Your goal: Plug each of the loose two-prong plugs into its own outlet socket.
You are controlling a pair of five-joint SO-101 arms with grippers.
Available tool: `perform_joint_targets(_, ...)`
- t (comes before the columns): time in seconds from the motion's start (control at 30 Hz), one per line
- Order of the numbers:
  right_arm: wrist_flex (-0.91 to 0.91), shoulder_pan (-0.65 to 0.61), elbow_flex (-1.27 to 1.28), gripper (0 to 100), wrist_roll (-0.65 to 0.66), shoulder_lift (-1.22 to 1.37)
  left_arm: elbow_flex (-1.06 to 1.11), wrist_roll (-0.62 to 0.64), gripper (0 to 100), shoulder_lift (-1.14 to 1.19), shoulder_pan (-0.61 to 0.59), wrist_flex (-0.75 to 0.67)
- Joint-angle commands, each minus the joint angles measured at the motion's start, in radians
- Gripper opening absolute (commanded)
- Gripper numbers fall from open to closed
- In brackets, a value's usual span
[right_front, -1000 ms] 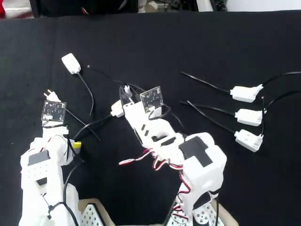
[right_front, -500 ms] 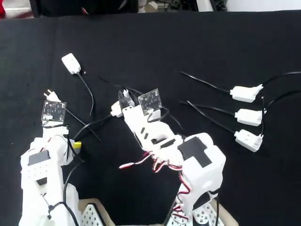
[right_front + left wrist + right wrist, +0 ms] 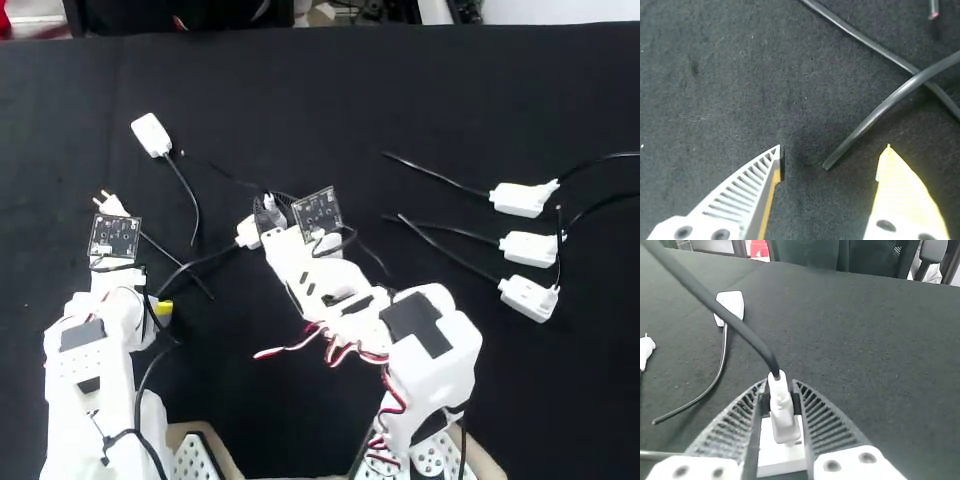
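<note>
Shifted leftward, the right end effector (image 3: 779, 385) stays clenched on the plug (image 3: 782, 422). Expect a light, rigid body and a springy cord (image 3: 747, 335); hold its flat sides. The left end effector (image 3: 833, 148) is released.

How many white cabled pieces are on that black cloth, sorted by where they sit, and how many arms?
3 socket blocks at the right
3 white pieces lying at the left
1 plug in the right gripper
2 arms
Total: 9
</note>
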Motion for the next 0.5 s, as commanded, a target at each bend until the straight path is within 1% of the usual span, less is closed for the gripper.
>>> perform_joint_targets(0.0, 0.014, 0.002, -0.024, 1.2, 0.011, -0.042, -0.025, -0.005, 30, -0.017, -0.008, 0.005)
perform_joint_targets(0.47, 0.032, 0.02, -0.027, 1.2, 0.012, -0.048, -0.025, -0.005, 30, -0.017, -0.008, 0.005)
